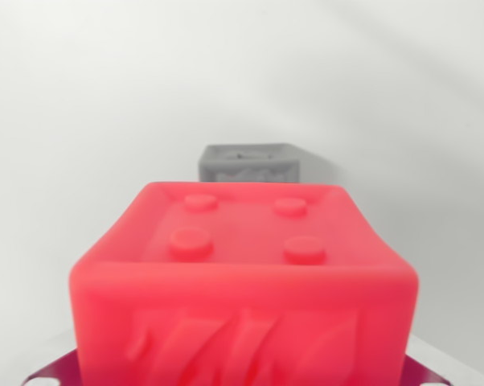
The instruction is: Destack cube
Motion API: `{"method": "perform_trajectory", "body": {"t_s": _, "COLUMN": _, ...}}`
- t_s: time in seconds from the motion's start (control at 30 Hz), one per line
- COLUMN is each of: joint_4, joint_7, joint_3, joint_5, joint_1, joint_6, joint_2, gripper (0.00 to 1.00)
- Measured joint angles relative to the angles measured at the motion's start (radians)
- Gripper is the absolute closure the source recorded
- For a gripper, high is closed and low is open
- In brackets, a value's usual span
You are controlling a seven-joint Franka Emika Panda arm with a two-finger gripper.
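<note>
Wrist view only. Red cube (244, 277) fills the lower half of the frame, very close to the camera and slightly soft in focus. Its top face is recessed with a raised rim and carries four round studs in a two-by-two layout. The front face has raised relief shapes, slanted strokes, cut off by the bottom edge of the picture.

Behind it, further from the camera and just above the red cube's back rim in the frame, sits a grey cube (248, 164). It has the same kind of moulded relief on its front face. It stands on the white surface (81, 121), with a faint shadow to the wrist view's right. The two cubes overlap in the picture, but they look apart in depth; I can't tell whether there is a real gap between them.

Under the red cube, at the bottom corners, thin dark-red metal edges (53, 368) poke out on the wrist view's left and right. The left one shows small holes. Probably part of the gripper or a mount, but too little is visible to say which.

Gripper state: can't tell. No fingertips are clearly in frame, so how far it is open, and whether it has hold of the red cube, is not readable from this view. The rest of the frame is plain white and featureless.
</note>
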Motion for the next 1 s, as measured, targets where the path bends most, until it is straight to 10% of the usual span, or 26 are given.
{"method": "perform_trajectory", "body": {"t_s": 1.0, "joint_4": 0.009, "joint_7": 0.295, "joint_3": 0.002, "joint_5": 0.000, "joint_1": 0.103, "joint_6": 0.006, "joint_2": 0.018, "gripper": 1.00}}
